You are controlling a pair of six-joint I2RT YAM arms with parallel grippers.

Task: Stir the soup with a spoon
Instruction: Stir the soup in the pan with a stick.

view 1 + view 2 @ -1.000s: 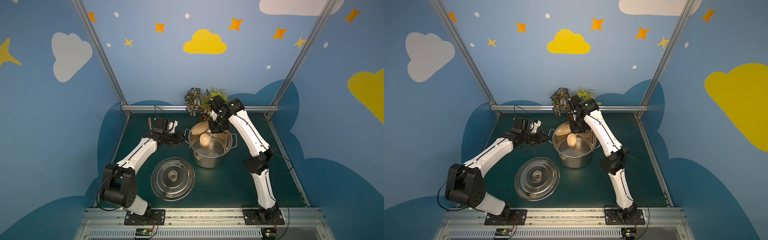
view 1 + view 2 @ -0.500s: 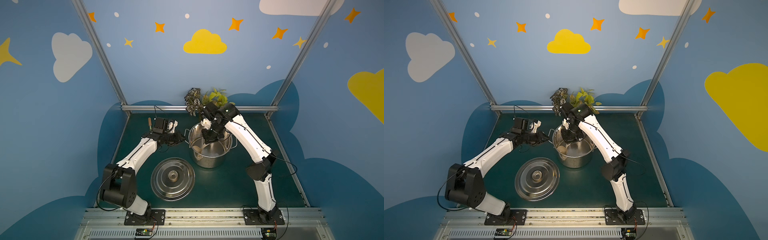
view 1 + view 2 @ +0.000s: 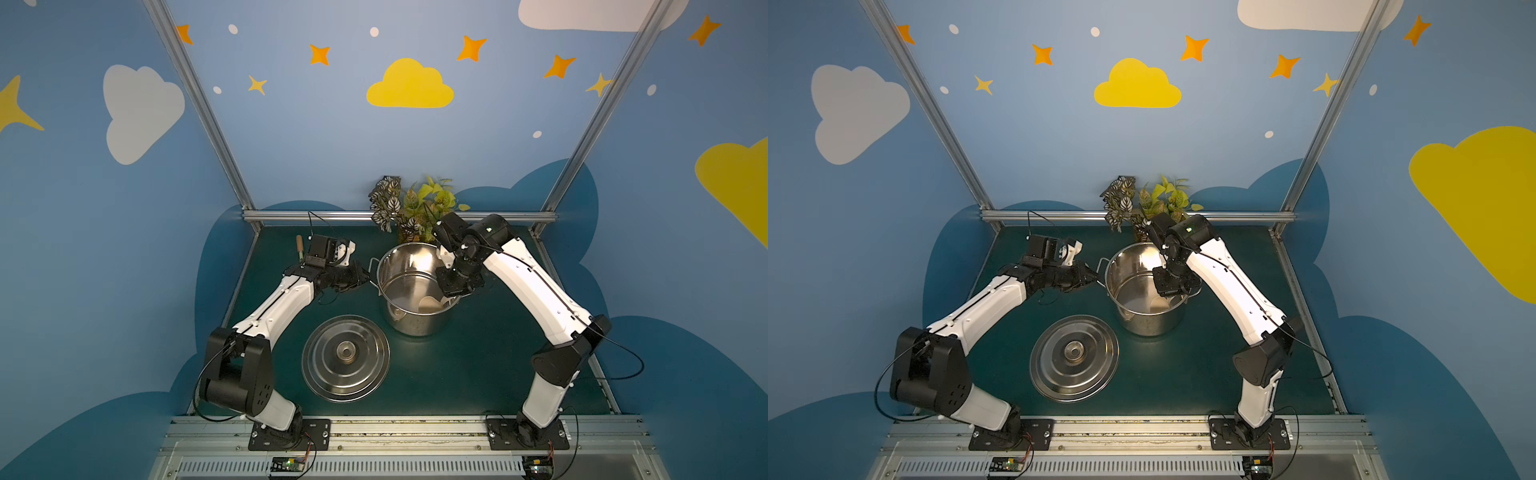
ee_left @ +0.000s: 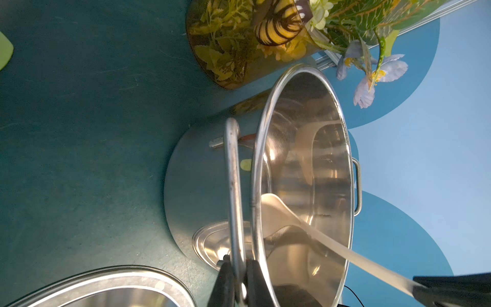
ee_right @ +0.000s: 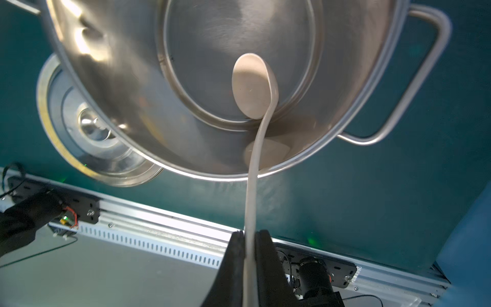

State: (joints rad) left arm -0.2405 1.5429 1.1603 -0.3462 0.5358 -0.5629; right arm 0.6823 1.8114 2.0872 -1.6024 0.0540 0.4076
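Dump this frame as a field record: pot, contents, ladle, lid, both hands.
pot: steel stockpot, upright on table, uncovered
contents: bare shiny metal, no liquid seen
ladle: cream, bowl down near the pot bottom, handle rising out past the rim
right hand: shut on the ladle's handle
left hand: shut on the pot's loop handle
lid: flat on table, knob up, on the pot's near side
plant: behind pot
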